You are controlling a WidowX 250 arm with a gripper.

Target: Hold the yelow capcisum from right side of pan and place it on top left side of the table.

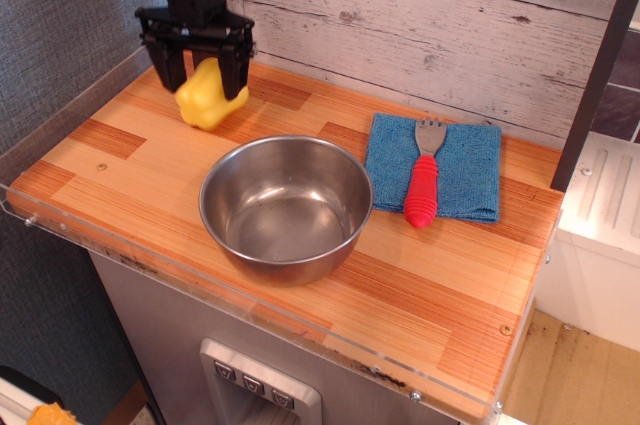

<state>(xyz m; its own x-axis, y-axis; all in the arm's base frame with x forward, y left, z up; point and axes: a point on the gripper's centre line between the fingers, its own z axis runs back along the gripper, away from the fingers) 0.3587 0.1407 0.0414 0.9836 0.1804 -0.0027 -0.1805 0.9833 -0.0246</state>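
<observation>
Pepper in the gripper at the counter's far left, behind the bowl.

Nearest, the clear strip (150,270) edges the front of the striped wooden counter (420,295). On it, toward the middle, stands the steel bowl (286,207), upright and showing only bare metal inside. Just right of the bowl lies a blue cloth (435,167), with a red-handled fork (424,185) on top, its tines pointing to the back wall. Farther back and left of the bowl, the black gripper (198,57) points down, its fingers (236,63) pinching the yellow pepper (209,97) from both sides. The pepper sits low over the counter; whether it touches the wood cannot be told.
</observation>
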